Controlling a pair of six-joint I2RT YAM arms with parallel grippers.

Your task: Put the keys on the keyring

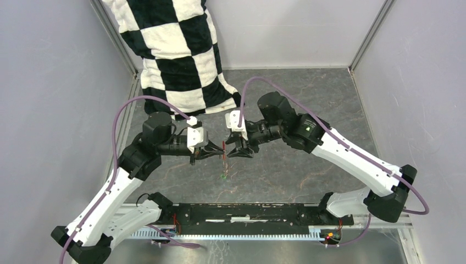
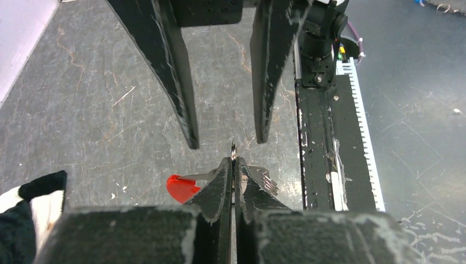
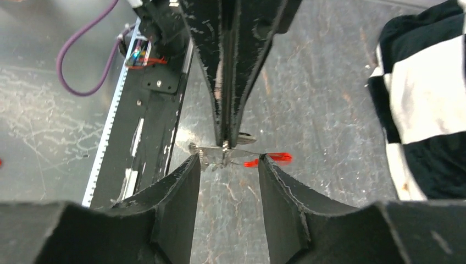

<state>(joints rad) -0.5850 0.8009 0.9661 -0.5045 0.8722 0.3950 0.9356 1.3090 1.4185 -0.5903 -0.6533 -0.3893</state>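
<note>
Left wrist: left gripper point(image 2: 233, 165) clamped on keyring point(image 2: 181, 188); right gripper point(image 2: 226, 142) spread apart, facing. Hold ring steady, approach squarely.

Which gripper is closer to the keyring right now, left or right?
Left. The left gripper is shut on the keyring, pinching its metal between closed jaws. The right gripper is open, facing it from the opposite side.

- Left claw point(image 2: 233, 168) was clamped tight, fingers pressed flat together on the keyring point(image 2: 181, 188).
- Right claw point(image 3: 227, 163) faced it head-on, fingers spread wide, tips just short of the left's.
- Both arms reached inward, elbows bowed outward, wrists nearly meeting in the middle.
</note>
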